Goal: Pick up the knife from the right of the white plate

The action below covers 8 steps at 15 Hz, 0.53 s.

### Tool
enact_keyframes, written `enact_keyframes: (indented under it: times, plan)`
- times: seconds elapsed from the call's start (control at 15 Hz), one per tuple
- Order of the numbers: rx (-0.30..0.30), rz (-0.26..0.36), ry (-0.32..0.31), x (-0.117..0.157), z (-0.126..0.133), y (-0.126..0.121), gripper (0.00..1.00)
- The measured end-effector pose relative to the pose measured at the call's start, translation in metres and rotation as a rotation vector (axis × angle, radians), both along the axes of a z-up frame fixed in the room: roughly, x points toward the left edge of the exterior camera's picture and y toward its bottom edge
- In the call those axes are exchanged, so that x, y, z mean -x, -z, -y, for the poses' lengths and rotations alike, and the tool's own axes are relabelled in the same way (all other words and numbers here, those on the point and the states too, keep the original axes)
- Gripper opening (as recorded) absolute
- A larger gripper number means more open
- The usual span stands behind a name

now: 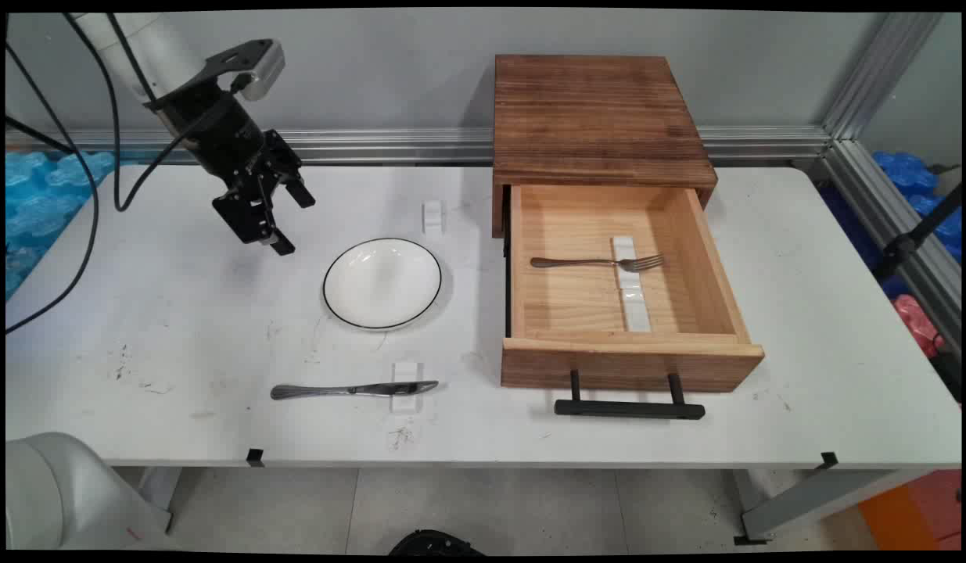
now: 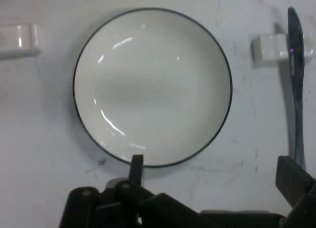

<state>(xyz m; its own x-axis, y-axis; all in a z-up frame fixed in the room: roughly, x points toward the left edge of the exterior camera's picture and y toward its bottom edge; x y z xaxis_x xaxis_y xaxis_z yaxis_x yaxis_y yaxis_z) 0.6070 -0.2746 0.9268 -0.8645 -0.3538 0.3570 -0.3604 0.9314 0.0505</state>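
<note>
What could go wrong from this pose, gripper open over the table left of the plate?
1. The plate lies close to the open gripper; a descent could clip its rim.
2. The knife rests with its blade on a small white rest; a nudge might knock it off.
3. The open drawer juts out, so a wide sweep to the right could strike it.

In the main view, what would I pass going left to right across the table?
The robot's black tool, hanging open above the table → knife → white plate → open wooden drawer → fork lying inside it.
</note>
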Motion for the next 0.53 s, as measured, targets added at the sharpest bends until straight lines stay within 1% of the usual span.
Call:
enact_keyframes:
  times: [0.33, 0.53]
  plan:
    - [0.002, -0.013, -0.019, 0.023, 0.003, -0.016, 1.0]
    - [0.004, -0.013, -0.028, 0.044, 0.001, -0.029, 1.0]
